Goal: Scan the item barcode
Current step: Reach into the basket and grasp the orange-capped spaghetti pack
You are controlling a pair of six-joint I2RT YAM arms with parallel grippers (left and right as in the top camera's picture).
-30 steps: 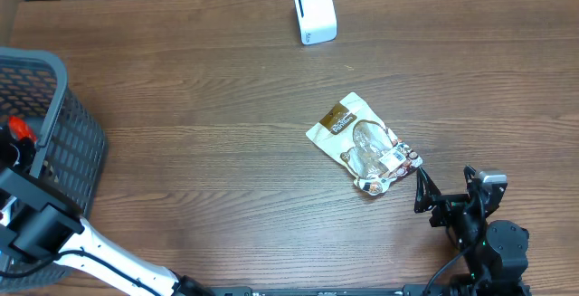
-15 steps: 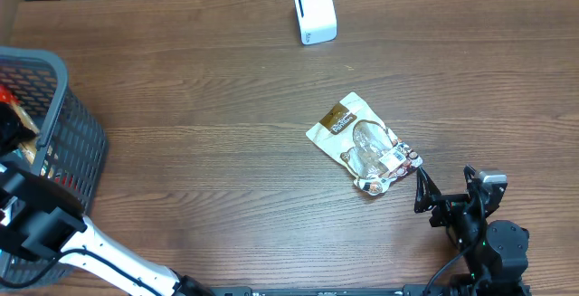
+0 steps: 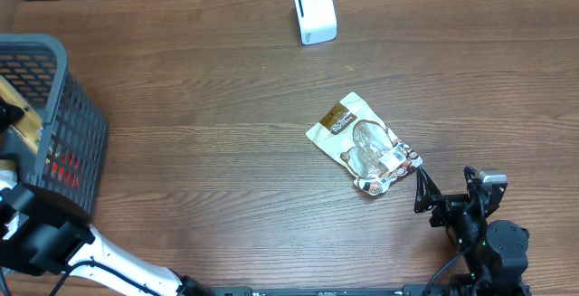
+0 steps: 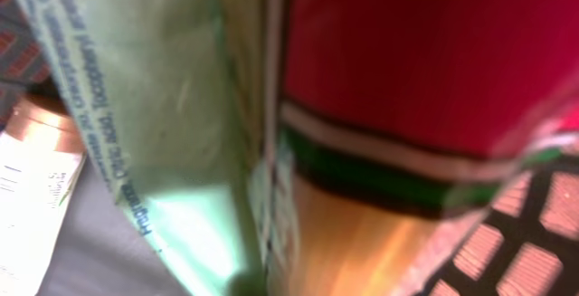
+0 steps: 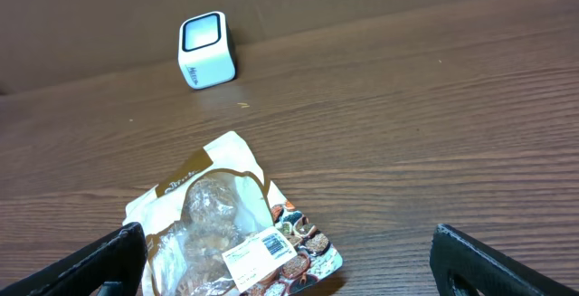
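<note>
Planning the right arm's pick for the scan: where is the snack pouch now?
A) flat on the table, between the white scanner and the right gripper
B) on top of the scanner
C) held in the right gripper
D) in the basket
A: the snack pouch lies flat on the table, apart from the white scanner and the open right gripper.
</note>
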